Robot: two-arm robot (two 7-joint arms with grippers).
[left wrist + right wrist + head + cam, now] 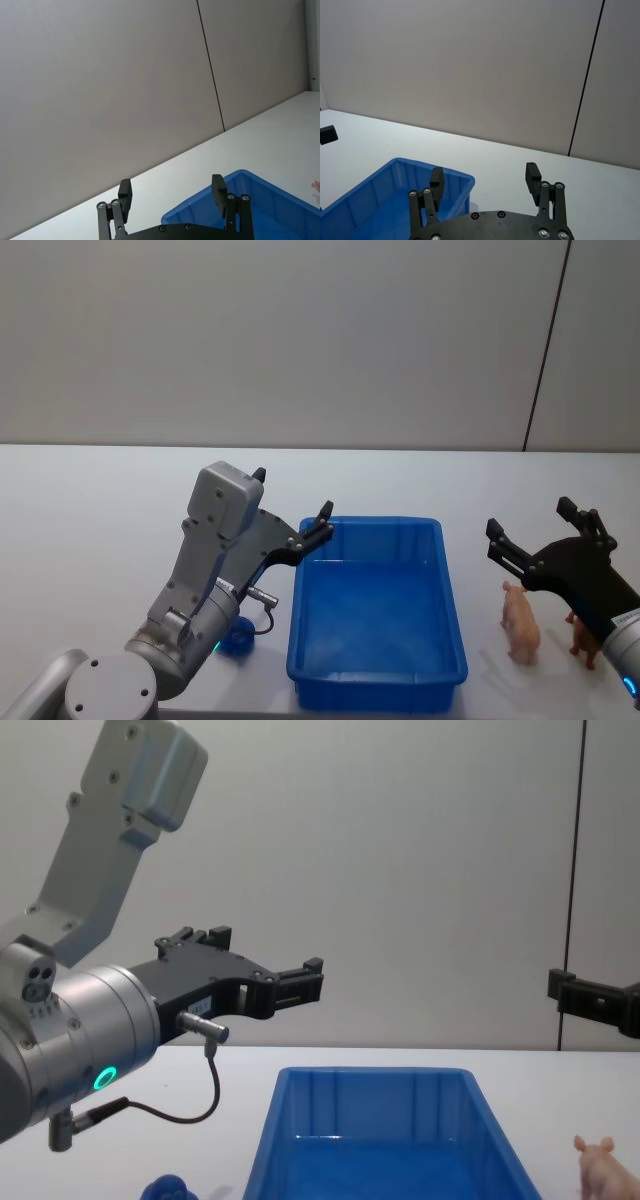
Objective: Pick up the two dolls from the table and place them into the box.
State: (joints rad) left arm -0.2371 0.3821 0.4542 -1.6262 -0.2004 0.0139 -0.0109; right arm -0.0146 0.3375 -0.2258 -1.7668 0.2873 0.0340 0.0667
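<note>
Wide apart and empty: left jaws (by the box (pixel 380 523)), right jaws (near the pink doll (pixel 521 625)).

Head view high, downward; chest view low, level — both on the box (pixel 380 692) — wrist views toward the wall (pixel 100 90).

Mostly hidden behind the left arm (pixel 205 570), the dark blue doll (pixel 237 640) at the near left of the bench (pixel 90 530), cut by the chest view's bottom edge, as are the box (pixel 370 1072) and the pale pink doll (pixel 603 1168), brownish figure (pixel 582 637) at far right partly covered by the right gripper (pixel 528 517), too little showing to identify
</note>
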